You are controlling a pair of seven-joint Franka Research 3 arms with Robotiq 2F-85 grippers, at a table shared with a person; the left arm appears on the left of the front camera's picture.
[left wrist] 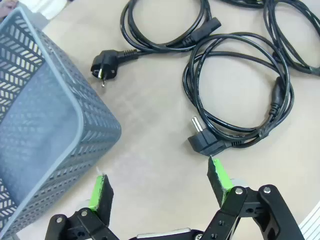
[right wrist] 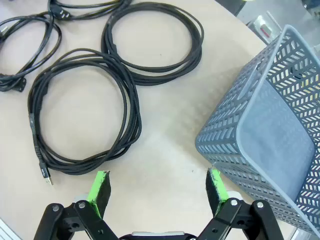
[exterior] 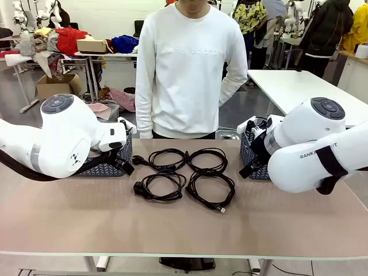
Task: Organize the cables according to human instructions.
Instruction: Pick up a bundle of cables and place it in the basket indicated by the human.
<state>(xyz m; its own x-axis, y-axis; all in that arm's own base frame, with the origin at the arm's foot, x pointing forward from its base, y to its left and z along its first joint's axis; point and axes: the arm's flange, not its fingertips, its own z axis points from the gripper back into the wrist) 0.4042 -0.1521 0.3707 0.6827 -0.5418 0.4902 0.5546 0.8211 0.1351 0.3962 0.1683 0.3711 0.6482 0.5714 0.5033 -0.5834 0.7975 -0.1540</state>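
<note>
Shows four coiled cables (exterior: 186, 179) close-packed at the middle of the bench (exterior: 172, 230), left end effector (left wrist: 160, 185) and right end effector (right wrist: 157, 187) both spread and empty; risks dragging an adjoining coil or spilling loops when pinching a single strand.

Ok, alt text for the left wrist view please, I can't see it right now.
The open left hand points down at bare table, with a grey mesh basket on one side and a coiled black cable on the other, its plug just ahead of one green pad. A second coiled cable lies farther off, plug end near the basket.
</note>
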